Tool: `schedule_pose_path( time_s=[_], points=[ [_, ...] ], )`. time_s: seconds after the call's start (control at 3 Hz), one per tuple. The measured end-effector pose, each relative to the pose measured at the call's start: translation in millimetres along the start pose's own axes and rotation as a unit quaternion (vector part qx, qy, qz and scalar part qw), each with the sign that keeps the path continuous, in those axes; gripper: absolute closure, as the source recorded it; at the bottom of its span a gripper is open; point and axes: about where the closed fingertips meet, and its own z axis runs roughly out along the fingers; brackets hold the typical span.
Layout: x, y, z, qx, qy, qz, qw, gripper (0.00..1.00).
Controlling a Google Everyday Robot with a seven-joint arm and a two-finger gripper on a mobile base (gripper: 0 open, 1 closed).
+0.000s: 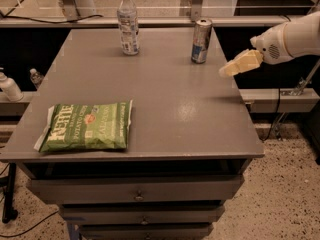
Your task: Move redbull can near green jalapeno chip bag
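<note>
The redbull can (pixel 201 41) stands upright at the far right of the grey table (pixel 165 104), silver with a blue lower panel. The green jalapeno chip bag (pixel 86 126) lies flat at the front left, with white "Kettle" lettering. My gripper (pixel 239 64) comes in from the right on a white arm, above the table's right edge, a little to the right of the can and slightly nearer the front. It is apart from the can and holds nothing.
A clear plastic bottle (pixel 128 22) with a white cap stands at the far middle, left of the can. The table has drawers (pixel 137 194) below. A rail runs behind the table, and small bottles (pixel 9 86) sit on a ledge at left.
</note>
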Motion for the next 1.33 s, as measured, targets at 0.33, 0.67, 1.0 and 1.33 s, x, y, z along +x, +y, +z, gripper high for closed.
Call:
schedule_pose_path(
  time_s=[0.33, 0.67, 1.0, 1.33],
  points=[
    [-0.2, 0.2, -0.2, 0.000, 0.000, -0.001, 1.0000, 0.00],
    [0.0, 0.1, 3.1, -0.005, -0.015, 0.008, 0.9998, 0.00],
    [-7.8, -12.1, 18.7, -0.004, -0.068, 0.018, 0.9975, 0.00],
    [-25.5, -36.4, 41.5, 0.010, -0.140, 0.020, 0.9899, 0.00]
  ],
)
